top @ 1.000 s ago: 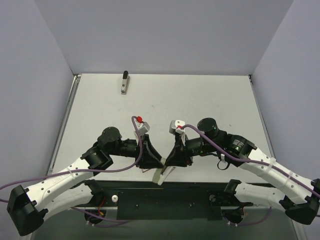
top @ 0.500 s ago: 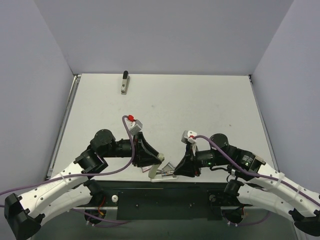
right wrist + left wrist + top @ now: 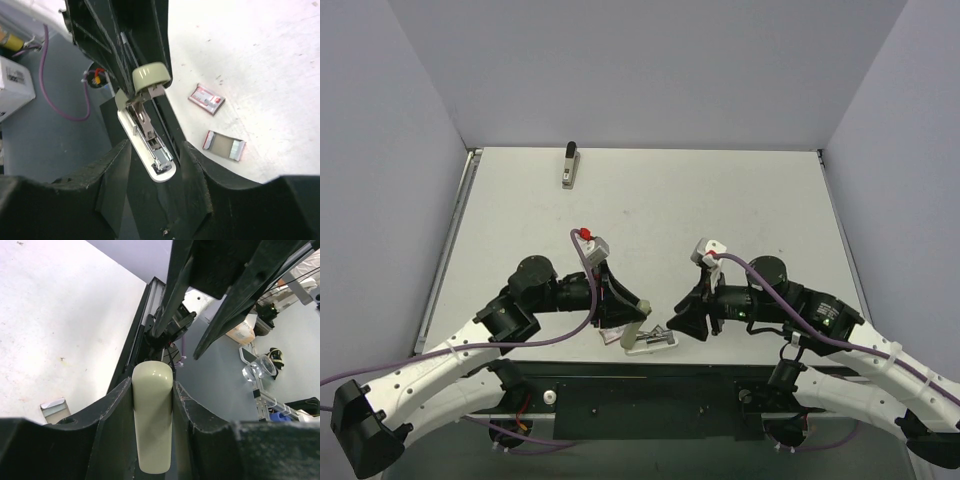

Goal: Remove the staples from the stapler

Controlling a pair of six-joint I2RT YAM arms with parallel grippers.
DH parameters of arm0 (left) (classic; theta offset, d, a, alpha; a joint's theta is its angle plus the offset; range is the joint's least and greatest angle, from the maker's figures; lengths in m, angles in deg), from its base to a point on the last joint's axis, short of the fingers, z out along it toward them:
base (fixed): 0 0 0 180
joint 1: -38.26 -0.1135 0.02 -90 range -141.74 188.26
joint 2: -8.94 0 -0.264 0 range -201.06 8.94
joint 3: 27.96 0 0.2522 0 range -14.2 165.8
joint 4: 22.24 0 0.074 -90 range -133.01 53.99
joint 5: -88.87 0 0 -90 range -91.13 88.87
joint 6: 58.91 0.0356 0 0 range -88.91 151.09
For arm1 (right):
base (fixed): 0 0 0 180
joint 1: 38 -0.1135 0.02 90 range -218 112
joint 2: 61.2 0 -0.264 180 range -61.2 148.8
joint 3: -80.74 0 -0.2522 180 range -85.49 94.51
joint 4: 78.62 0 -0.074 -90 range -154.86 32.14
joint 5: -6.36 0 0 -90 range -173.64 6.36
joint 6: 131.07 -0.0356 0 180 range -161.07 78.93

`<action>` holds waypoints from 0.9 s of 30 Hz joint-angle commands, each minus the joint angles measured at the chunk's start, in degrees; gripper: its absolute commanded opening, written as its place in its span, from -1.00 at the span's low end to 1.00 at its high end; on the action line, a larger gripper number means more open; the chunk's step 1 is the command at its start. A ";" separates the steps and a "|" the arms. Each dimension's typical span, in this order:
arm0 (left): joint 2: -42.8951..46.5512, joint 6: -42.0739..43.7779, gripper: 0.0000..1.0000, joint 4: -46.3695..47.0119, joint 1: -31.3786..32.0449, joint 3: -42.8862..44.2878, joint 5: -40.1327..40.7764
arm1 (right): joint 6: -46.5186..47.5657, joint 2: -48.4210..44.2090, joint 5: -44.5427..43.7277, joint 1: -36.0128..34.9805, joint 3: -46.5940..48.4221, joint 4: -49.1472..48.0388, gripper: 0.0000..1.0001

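Because only the left gripper (image 3: 152,390) clamps the stapler (image 3: 650,343), right gripper (image 3: 154,150) open, its unsupported base (image 3: 159,167) may swing off the near edge.

We take this for a robotics lab. A flat white table (image 3: 720,200) stands boxed in by plain pale-grey walls (image 3: 650,70) on three sides. White-and-black robot arms (image 3: 430,365) trailing purple cables (image 3: 520,343) are bolted to a black plate (image 3: 650,405) at the table's near edge. Beyond that edge we see a grey floor (image 3: 220,385) with clear plastic containers (image 3: 257,371) and a white labelled box (image 3: 15,80).
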 commanded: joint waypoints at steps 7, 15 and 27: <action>-1.36 3.61 -1.00 -1.06 -0.22 3.50 7.77 | -2.87 3.86 -15.98 -0.57 4.70 1.14 -0.27; -6.88 3.61 -1.00 -3.00 -0.22 5.95 15.41 | -8.41 10.45 -26.35 -0.57 0.39 -5.62 -1.00; -15.94 3.52 -1.00 -1.77 -0.49 11.31 21.58 | -9.47 20.82 -32.78 0.31 -4.80 -20.84 -1.00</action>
